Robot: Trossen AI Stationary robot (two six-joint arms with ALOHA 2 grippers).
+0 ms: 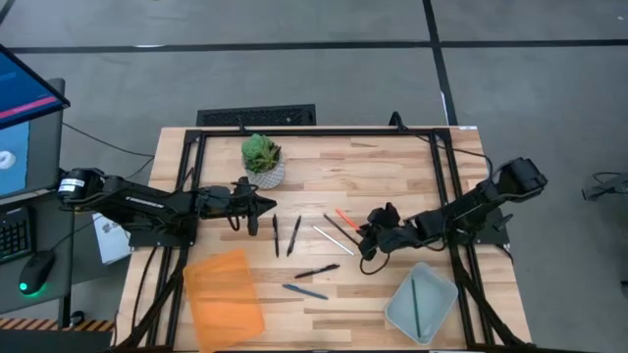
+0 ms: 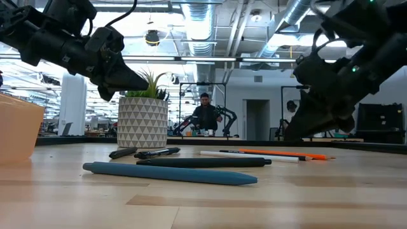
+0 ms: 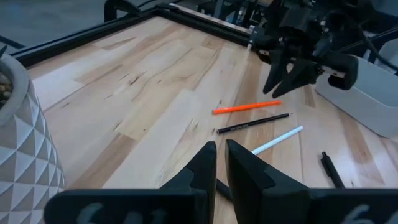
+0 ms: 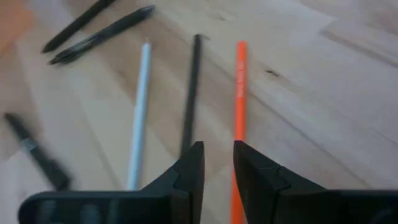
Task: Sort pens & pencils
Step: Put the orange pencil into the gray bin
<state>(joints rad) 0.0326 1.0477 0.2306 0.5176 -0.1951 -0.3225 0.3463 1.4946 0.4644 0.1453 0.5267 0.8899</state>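
We take the potted plant [image 1: 262, 160] near the far edge of the desk [image 1: 392, 162] as our landmark; bare wood stretches from it toward the far right corner, while a dark frame rail [image 1: 324, 131] runs along the far edge behind it. Toward the near edge from the plant, an orange bin [image 1: 225, 294] sits at the near left and a pale grey bin [image 1: 422, 302], with one green pencil [image 1: 414, 303] lying in it, sits at the near right. The pens [image 1: 286, 235] lie on the wood just nearside of the plant, two dark ones side by side, then another black one [image 1: 316, 271] and a blue one [image 1: 305, 291] closer to the near edge. The pencils [image 1: 336, 235] lie to the right of those: white, dark and orange [image 1: 346, 219] sticks close together. We can read no writing on anything. The left gripper [image 1: 252, 218] hangs just nearside of the plant, above the two dark pens, its jaws nearly pressed together and holding nothing. The right gripper [image 1: 370, 240] hovers at the right ends of the pencils, its jaws a little apart with nothing between them, poised over the dark and orange sticks
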